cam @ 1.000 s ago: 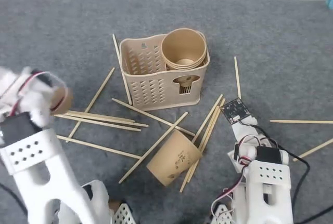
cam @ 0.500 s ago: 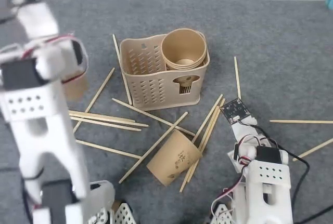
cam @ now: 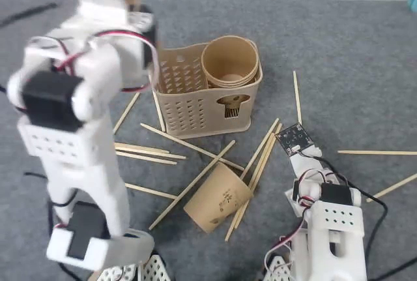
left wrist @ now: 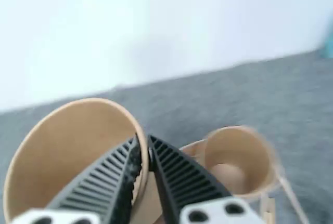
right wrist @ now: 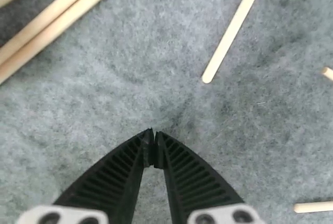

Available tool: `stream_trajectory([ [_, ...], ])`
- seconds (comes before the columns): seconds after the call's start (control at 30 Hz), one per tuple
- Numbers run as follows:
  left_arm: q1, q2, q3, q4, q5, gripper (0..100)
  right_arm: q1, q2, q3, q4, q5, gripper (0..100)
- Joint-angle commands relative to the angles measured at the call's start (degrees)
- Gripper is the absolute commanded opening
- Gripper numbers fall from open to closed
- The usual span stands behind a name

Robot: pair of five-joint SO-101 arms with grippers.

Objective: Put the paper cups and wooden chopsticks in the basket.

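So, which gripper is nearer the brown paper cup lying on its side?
Right. Right gripper: low, near that cup. Left gripper: raised beyond the beige plastic basket, holding another cup.

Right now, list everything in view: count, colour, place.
basket: one, beige, middle of the mat
nested cups: a stack, count unclear, tan, in the basket's right compartment
fallen cup: one, tan, on its side in front of the basket
held cup: one, tan, rim pinched, raised
chopsticks: more than ten, pale wood, scattered around the basket
mat: one, grey, under everything
left gripper: shut on the held cup
right gripper: shut, empty, over the mat
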Motion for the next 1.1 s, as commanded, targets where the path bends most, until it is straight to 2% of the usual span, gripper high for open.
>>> stream_trajectory([
  [0.0, 10.11, -0.18, -3.65, -1.67, -0.18, 1, 0.22, -1.19, -0.44, 0.04, 0.97, 0.7],
  [0.17, 17.05, 0.09, -3.12, -8.26, -0.18, 1, 0.22, -1.19, -0.44, 0.04, 0.97, 0.7],
  [0.3, 19.25, 2.55, -3.21, -15.74, -0.26, 1, 0.22, -1.19, -0.44, 0.04, 0.97, 0.7],
  [0.4, 21.10, 4.84, -3.21, -17.23, -0.53, 1, 0.22, -1.19, -0.44, 0.04, 1.05, 0.7],
  [0.67, 22.42, 12.40, -3.21, -14.95, -1.23, 1, 0.22, -1.19, -0.44, -0.04, 1.05, 0.7],
  [0.87, 22.15, 15.21, -3.21, -9.85, -11.34, 1, 0.22, -1.19, -0.44, -0.04, 1.14, 0.7],
  [1.07, 22.15, 15.30, -3.21, -6.33, -13.10, 1, 0.22, -1.19, -0.53, -0.13, 1.58, 0.7],
])
